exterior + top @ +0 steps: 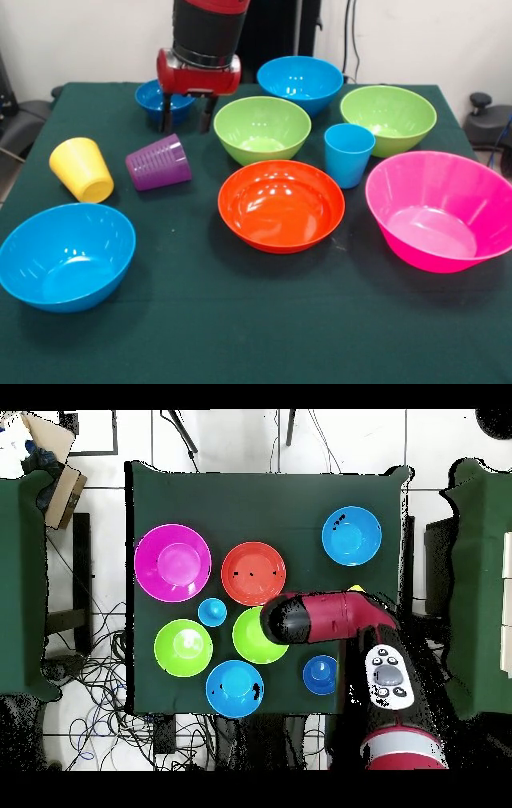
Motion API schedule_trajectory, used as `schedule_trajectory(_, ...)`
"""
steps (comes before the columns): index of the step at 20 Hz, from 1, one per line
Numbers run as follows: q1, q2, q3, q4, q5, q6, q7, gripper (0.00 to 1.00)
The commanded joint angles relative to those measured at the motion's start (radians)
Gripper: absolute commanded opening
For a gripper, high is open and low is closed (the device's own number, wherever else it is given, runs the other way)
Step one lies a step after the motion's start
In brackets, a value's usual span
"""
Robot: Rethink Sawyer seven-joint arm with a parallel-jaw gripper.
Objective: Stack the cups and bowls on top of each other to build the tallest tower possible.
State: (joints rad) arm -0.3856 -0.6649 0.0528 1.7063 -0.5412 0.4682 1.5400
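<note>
Nothing is stacked yet: every cup and bowl sits singly on the green tabletop (200, 336), so the tower is not begun and the work in hand appears to be the first pick. In the front view the purple cup (158, 162) lies tipped on its side toward the left of the cloth, with the yellow cup (82, 169) just beside it, also tilted off upright, and the light blue cup (349, 154) standing upright between the orange bowl (281, 205) and the right-hand lime green bowl (389, 118). The other lime green bowl (262, 128) sits centre-rear, a light blue bowl (300, 83) behind it, a second light blue bowl (66, 256) at the near left, the large pink bowl (438, 210) at the near right, and the small dark blue bowl (160, 100) at the far left, partly behind the arm. The gripper (186, 118) hangs over the cloth between the small dark blue bowl and the purple cup, its two dark fingers (167, 116) spread apart and holding nothing; they are clear of the tabletop. In the overhead view the arm covers this area, leaving only an edge of the yellow cup exposed. Judged from this position, the purple cup is the likely target. The next move calls for lowering over the cup and closing across its ribbed wall, allowing for its tipped attitude. A wide bowl such as the pink one would serve best as the base, and none has been placed.
</note>
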Motion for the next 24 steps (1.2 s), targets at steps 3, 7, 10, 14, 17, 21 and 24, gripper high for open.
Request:
schedule_trajectory(3,-0.033,-0.068,0.032,0.216,-0.106,-0.138,0.013,1.0)
schedule_trajectory(7,-0.068,-0.063,0.06,0.217,-0.103,-0.139,-0.009,1.0)
schedule_trajectory(10,-0.091,-0.034,0.083,0.193,-0.107,-0.146,-0.023,1.0)
schedule_trajectory(14,-0.085,-0.013,0.066,0.177,-0.166,-0.174,-0.031,1.0)
schedule_trajectory(17,-0.083,-0.007,0.062,0.17,-0.213,-0.185,-0.034,1.0)
schedule_trajectory(21,-0.074,-0.015,0.06,0.157,-0.258,-0.166,-0.04,1.0)
schedule_trajectory(24,-0.073,-0.029,0.065,0.151,-0.273,-0.143,-0.038,1.0)
